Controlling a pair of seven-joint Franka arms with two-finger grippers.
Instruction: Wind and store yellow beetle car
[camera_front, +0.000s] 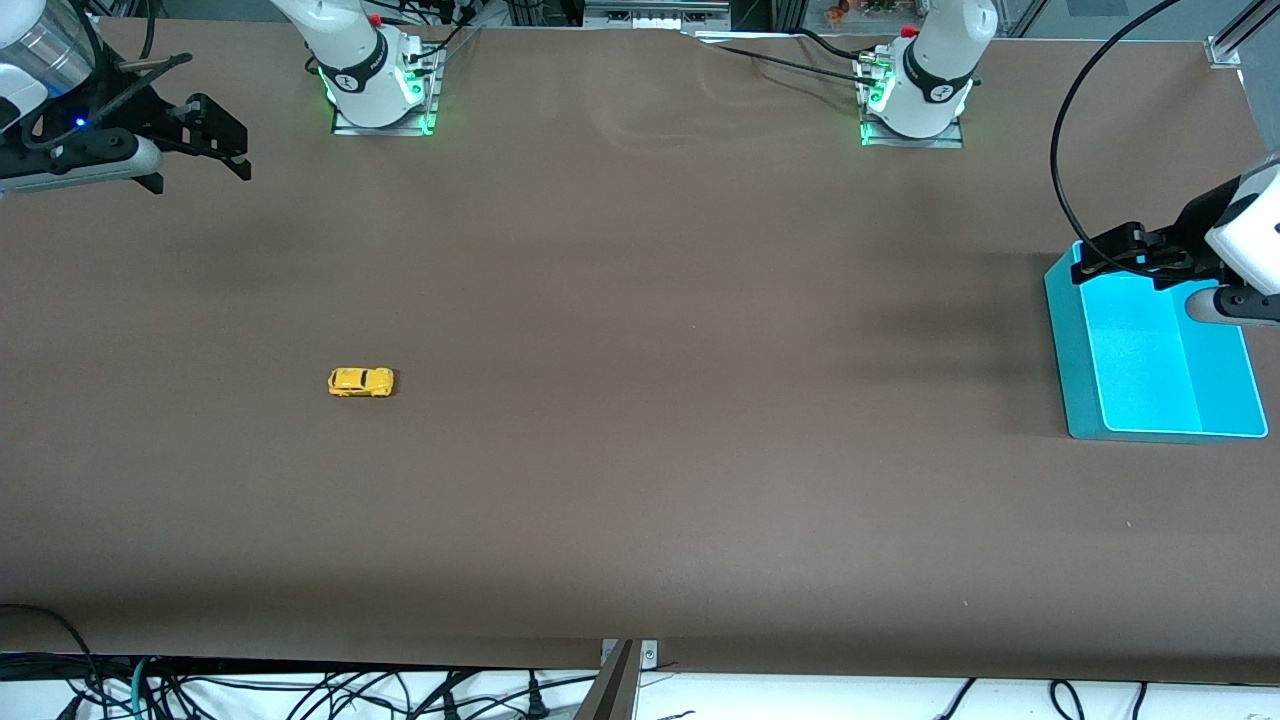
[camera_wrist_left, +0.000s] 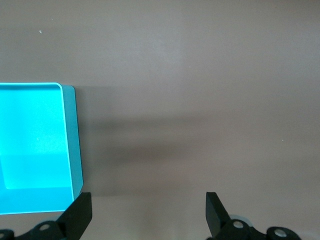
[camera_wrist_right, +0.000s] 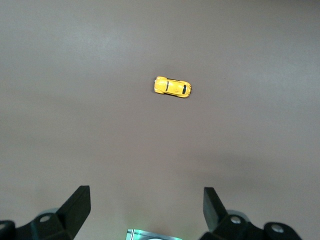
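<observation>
Both grippers hang spread wide and empty as I watch from the console: the right gripper (camera_front: 215, 135) over the table at the right arm's end, the left gripper (camera_front: 1120, 255) over the rim of the turquoise bin (camera_front: 1075, 370) at the left arm's end. I see the yellow beetle car (camera_front: 361, 382) alone on the brown table (camera_front: 640, 450), well apart from the bin, nearer the camera than the right gripper. My worry: the car is tiny and glossy, so an off-centre pinch could squirt it away.

You have two glossy white arms on metal base plates lit green, each with a black joint ring. The right gripper (camera_front: 215, 135) and left gripper (camera_front: 1105, 255) are matte black, their fingers wedge-shaped, trailing black cables.
</observation>
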